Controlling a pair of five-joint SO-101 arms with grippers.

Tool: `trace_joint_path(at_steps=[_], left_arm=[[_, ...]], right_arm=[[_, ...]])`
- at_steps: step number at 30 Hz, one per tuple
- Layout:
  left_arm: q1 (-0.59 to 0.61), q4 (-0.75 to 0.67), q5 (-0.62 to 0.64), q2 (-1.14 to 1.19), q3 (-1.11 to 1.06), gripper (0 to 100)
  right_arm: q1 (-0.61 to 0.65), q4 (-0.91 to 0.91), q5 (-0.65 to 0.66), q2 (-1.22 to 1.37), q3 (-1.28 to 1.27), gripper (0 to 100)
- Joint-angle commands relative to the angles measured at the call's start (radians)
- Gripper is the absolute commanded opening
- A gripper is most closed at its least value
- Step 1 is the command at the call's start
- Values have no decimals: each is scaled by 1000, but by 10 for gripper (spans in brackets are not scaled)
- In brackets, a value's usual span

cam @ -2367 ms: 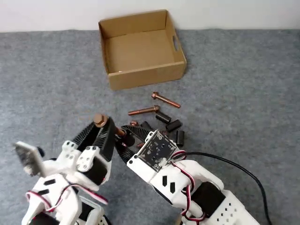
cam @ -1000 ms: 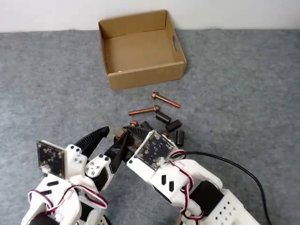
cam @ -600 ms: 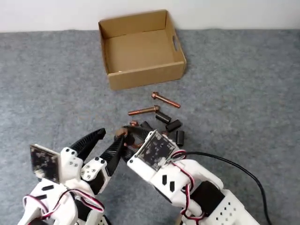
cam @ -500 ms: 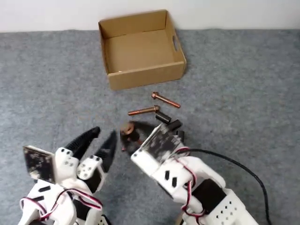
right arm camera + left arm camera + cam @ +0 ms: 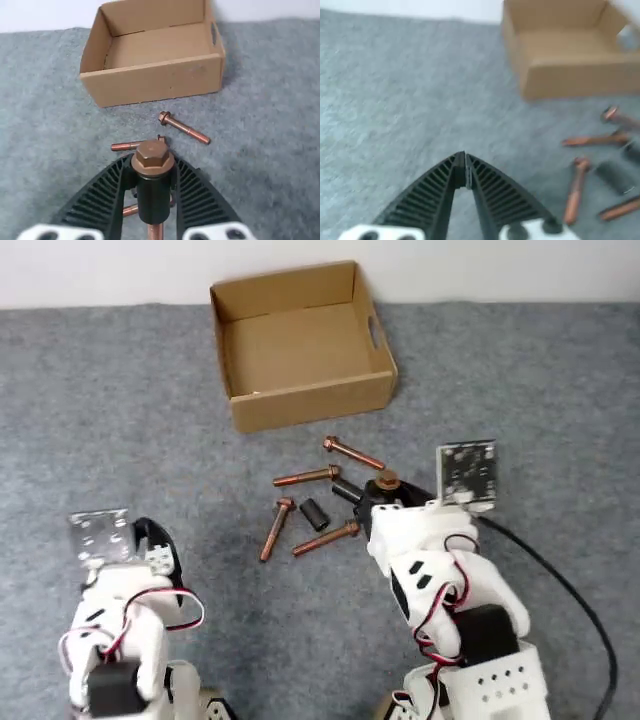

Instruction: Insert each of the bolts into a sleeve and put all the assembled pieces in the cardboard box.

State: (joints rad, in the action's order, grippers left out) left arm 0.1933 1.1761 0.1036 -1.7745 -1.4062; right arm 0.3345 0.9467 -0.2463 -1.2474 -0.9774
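On the grey counter [image 5: 520,390], the cardboard box [image 5: 310,405] is seen standing open at the far side, with nothing visible inside, well apart from both arms. The right gripper [image 5: 152,161] is shown clamped on the assembled piece [image 5: 152,197], a copper-coloured bolt pushed through a black sleeve. Its hexagonal head is seated against the sleeve's end at the fingertips, and its shank protrudes at the wrist end. The piece is held above the scatter of parts, short of the box. The left gripper [image 5: 465,160] is pictured closed on nothing, over bare counter off to the side. Four loose bolts [image 5: 305,477] are seen lying between the arms and the box, with a loose sleeve [image 5: 315,514] among them.

The grip is judged to be taken on the sleeve alone, so the bolt is thought to be retained only by its head. Should the piece be tipped head-down on the way over the box, the bolt could be shed and the assembly undone. The near wall of the box could be struck if the piece is carried across too low, and the light box might then be pushed away. By a release made too early, the piece would be dropped on the counter short of the box, where the loose bolts could be scattered and made harder to pick up
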Motion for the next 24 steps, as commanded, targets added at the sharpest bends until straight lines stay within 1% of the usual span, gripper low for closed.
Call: trace_joint_path(at_steps=[1, 5, 9, 14, 17, 19, 24], left_arm=[[2, -46, -103, -2, -76, 5], [-34, -51, -115, -3, -165, 5], [-38, -123, -117, -3, -277, 5], [-48, -132, -114, -2, -278, 5], [-44, -110, -114, 5, -278, 5], [-44, -61, -114, 3, -278, 5], [-43, -87, -120, 3, -280, 5]], right_arm=[[-13, 81, -44, 99, 233, 8], [-15, 128, -44, 294, 436, 8], [-15, 125, -41, 507, 624, 8], [-12, 125, -40, 779, 895, 8], [-12, 107, -37, 949, 1082, 8], [-15, 61, -2, 1064, 1195, 8], [-12, -73, 135, 1336, 1415, 8]])
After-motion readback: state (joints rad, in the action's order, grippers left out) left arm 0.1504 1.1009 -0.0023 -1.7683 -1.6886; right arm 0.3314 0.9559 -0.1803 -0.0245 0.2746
